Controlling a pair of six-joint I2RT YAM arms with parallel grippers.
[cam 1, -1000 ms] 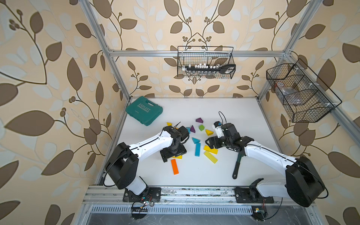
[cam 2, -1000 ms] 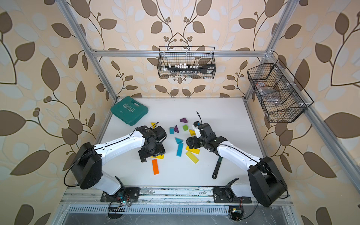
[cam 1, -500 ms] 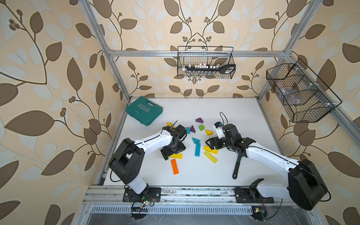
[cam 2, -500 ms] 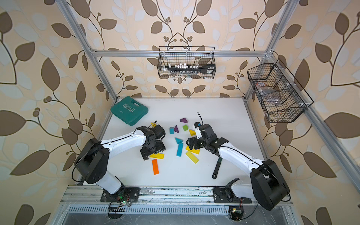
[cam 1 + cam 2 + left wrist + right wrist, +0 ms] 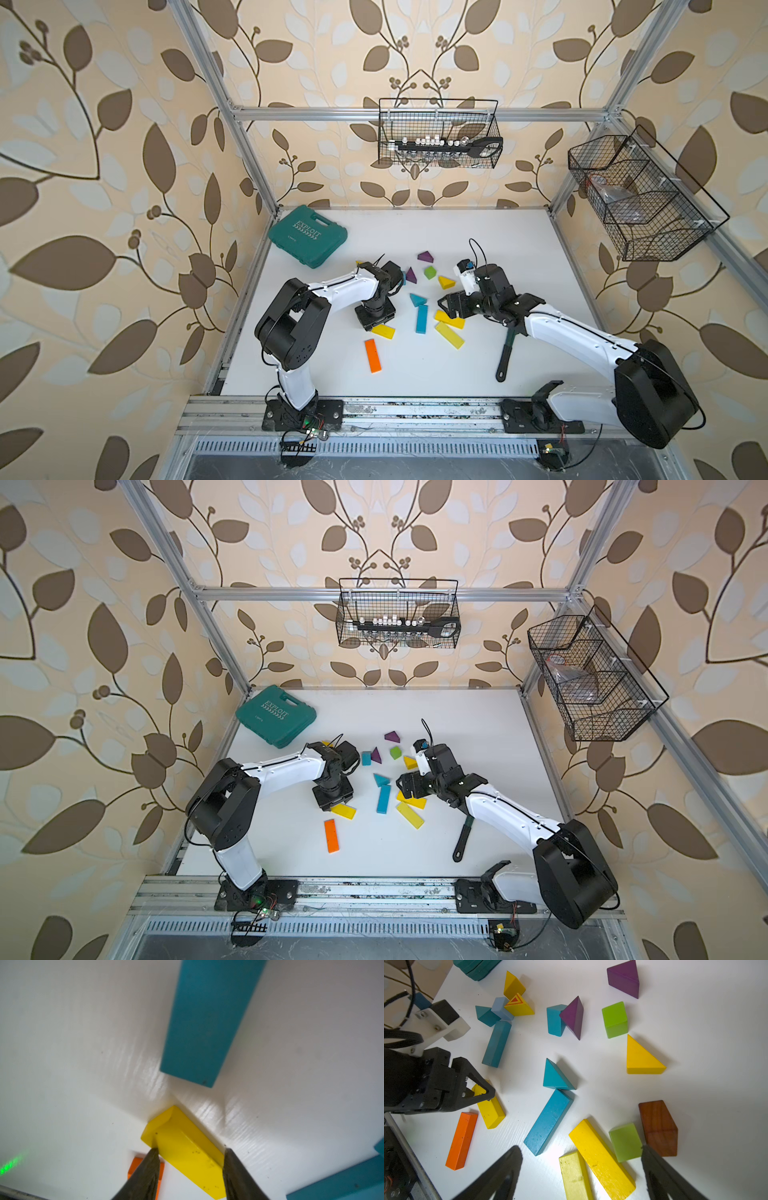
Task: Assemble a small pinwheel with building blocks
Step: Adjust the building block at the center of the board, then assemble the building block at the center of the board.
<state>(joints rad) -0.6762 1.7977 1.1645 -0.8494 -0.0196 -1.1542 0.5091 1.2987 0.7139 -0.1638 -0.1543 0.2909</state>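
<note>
Blocks (image 5: 421,319) lie scattered mid-counter (image 5: 415,232). Your left end effector (image 5: 190,1151) is closing on the short yellow bar (image 5: 178,1130) across its long sides, just beside the orange bar (image 5: 462,1140). Your right end effector (image 5: 580,1149) hangs spread wide above two long yellow bars (image 5: 600,1157) and a green cube (image 5: 626,1142).

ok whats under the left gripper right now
The left gripper stands over a short yellow bar, flat on the white table, fingers closing on its long sides. In a top view the gripper covers part of the bar; the rest shows.
</note>
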